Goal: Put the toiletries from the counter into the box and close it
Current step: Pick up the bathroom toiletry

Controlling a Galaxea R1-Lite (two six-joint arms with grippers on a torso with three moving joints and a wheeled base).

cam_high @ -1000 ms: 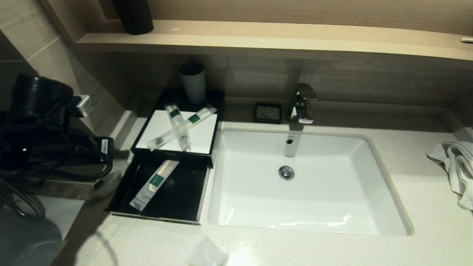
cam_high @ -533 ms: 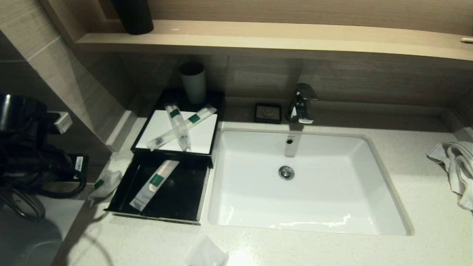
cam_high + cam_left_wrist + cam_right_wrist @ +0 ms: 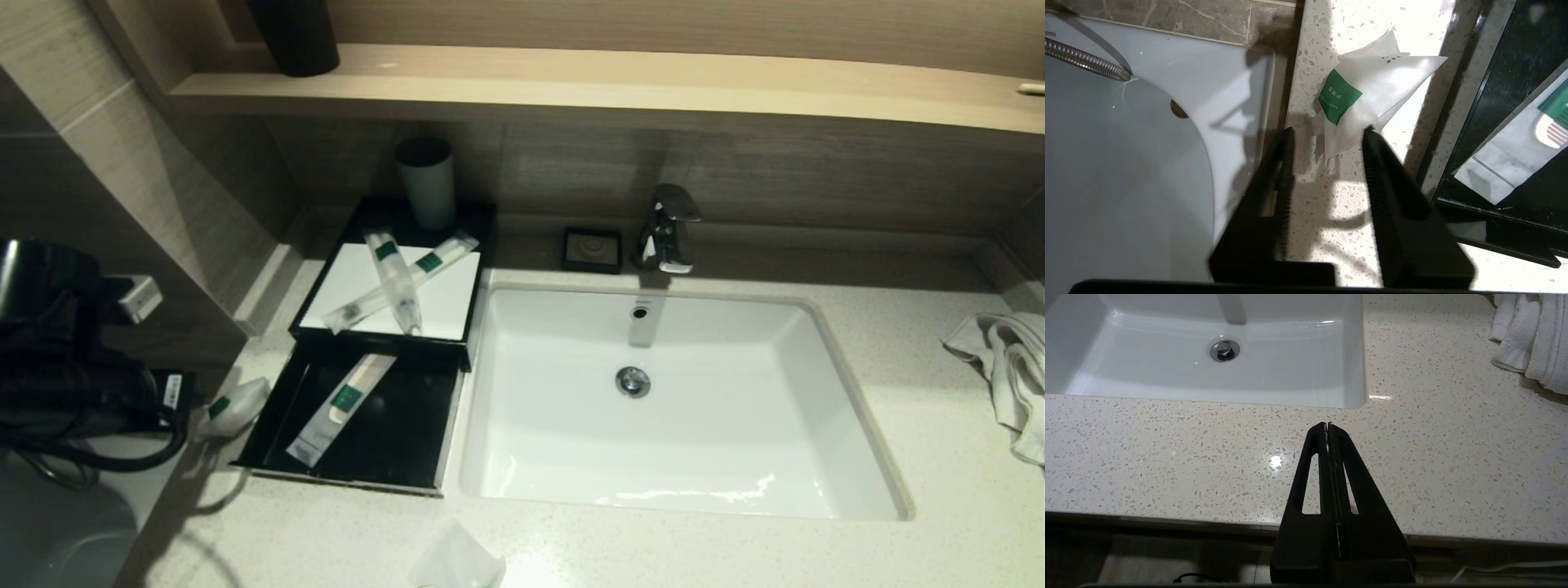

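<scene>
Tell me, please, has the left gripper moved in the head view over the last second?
Yes. The left gripper has drawn back from the box toward the counter's near left edge, now at the soft packet.

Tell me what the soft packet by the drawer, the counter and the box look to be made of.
Soft packet: thin translucent white plastic film, likely; it creases and light passes through it, with a printed green label.
Counter: polished stone or a composite; off-white with small grey flecks and glossy highlights.
Box: glossy black, perhaps plastic or lacquered board, since it reflects light; its top panel is matt white. Material uncertain.
</scene>
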